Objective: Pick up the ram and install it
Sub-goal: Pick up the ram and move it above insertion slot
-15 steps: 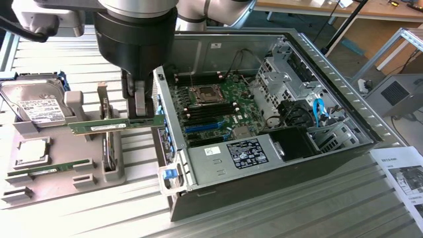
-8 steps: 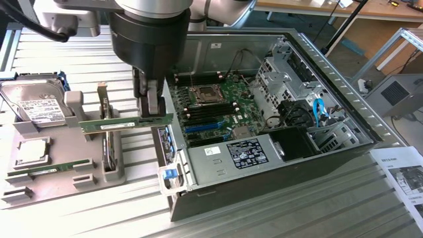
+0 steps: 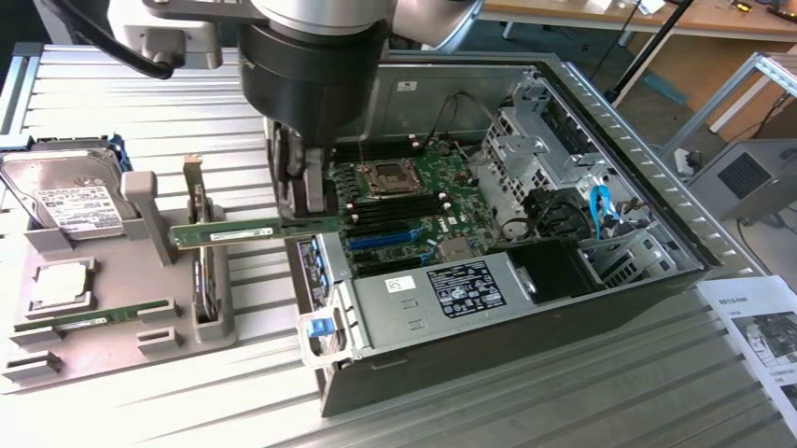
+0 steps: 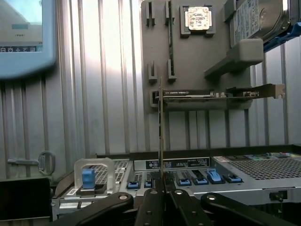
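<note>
Exterior view: a black robot arm reaches down from 12 o'clock. Its tool (image 3: 309, 213) is closed on the ram (image 3: 230, 232), a narrow green memory stick with a pale label. The tool grips one end, and the stick juts out level toward 9 o'clock, held in the air on its long edge. It hangs over the ribbed metal worktop (image 3: 162, 103), between a grey holder tray (image 3: 118, 322) and an open computer case (image 3: 648, 168).

The tray lies at 9 o'clock from the case. On it are a hard drive (image 3: 62, 191), a processor chip (image 3: 60, 285), a second memory stick (image 3: 93, 319) standing on its long edge, and an upright expansion card (image 3: 200, 219) just behind the held ram's free end.

Inside the case, at 3 o'clock from the tool, a green motherboard (image 3: 430, 191) shows an empty processor socket (image 3: 386, 175). A printed sheet (image 3: 760, 327) lies at 4 o'clock.

Wrist view: the tool (image 4: 162, 190) pinches the ram (image 4: 161, 132), seen edge-on as a thin line, with the tray (image 4: 188, 61) and expansion card (image 4: 221, 94) beyond it.
</note>
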You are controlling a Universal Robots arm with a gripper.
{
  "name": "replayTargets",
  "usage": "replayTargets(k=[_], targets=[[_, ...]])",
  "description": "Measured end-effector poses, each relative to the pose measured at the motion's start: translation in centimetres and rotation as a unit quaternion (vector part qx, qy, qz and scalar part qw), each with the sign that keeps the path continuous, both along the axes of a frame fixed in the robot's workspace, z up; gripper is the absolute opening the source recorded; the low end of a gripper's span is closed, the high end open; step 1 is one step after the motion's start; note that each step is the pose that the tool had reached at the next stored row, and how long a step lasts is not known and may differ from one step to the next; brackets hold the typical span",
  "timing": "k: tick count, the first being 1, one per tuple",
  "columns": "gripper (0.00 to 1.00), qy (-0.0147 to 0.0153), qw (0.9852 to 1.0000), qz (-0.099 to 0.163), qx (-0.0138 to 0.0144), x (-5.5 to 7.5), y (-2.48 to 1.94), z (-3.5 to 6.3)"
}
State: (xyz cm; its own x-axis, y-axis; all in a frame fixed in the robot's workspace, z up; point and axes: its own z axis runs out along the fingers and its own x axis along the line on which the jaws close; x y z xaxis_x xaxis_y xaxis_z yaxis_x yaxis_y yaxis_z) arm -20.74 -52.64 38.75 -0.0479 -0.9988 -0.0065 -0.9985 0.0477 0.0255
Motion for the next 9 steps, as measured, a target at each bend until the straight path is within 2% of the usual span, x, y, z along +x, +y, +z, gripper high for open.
replayTargets(k=[9], targets=[[0.12, 0.0001, 1.0, 0.0, 0.0, 2.0, 0.0, 0.0]])
